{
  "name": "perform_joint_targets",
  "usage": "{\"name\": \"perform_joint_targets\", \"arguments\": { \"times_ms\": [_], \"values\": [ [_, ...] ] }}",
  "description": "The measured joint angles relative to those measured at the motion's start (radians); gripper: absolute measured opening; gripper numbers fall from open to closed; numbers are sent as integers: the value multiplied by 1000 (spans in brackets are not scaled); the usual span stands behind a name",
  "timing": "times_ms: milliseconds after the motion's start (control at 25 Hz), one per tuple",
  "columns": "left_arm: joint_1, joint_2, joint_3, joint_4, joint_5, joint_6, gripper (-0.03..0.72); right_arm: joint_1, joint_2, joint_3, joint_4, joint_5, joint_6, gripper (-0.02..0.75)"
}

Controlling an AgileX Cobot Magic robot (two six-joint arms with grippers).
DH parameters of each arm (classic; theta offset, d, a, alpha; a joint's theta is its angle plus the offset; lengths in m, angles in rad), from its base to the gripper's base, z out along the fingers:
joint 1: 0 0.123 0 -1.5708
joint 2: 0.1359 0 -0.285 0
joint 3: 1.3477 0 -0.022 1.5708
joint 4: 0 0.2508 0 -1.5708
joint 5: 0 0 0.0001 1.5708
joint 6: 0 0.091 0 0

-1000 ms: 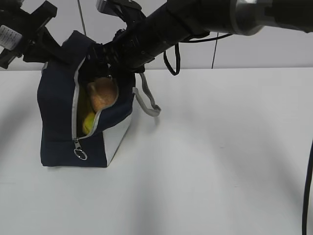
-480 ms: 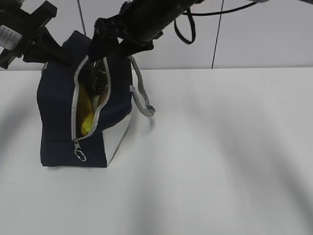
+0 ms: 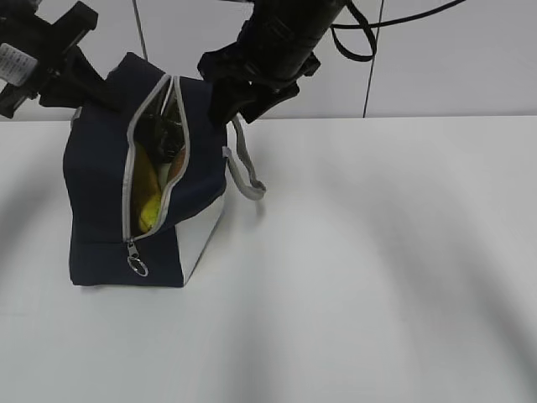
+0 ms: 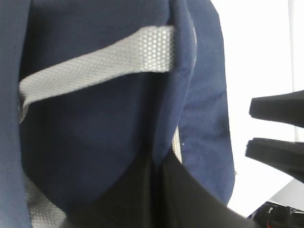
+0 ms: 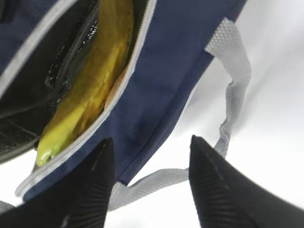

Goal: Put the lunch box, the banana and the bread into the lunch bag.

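Plain white table (image 3: 352, 277) takes up pretty much the whole scene, with a few soft grey shadows streaked across it. Right behind the table there's a pale grey wall (image 3: 453, 59) with thin dark vertical seams (image 3: 367, 75) splitting it into panels.

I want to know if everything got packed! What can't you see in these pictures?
- Lunch box: only some dark, shiny plastic shows in the bag opening; the bag walls hide the rest.
- Bread: only a brown sliver in the exterior view, so I can't be sure; fabric covers the rest.
- Banana: top cut off by the right wrist view's edge.
- Left hand: mostly cut off at the left wrist view's edge.
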Motion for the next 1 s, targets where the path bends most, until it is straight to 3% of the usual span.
{"name": "perform_joint_targets", "arguments": {
  "times_ms": [320,440,560,640,1000],
  "values": [
    [0,0,0,0,0,0,-3,0,78,-2,36,-62,49,361],
    [0,0,0,0,0,0,-3,0,80,-2,52,-86,51,249],
    [0,0,0,0,0,0,-3,0,80,-2,54,-92,51,61],
    [0,0,0,0,0,0,-3,0,80,-2,56,-92,51,6],
    [-22,3,0,-110,-4,44,-3,0,71,-96,-15,1,51,-6]
  ]
}}
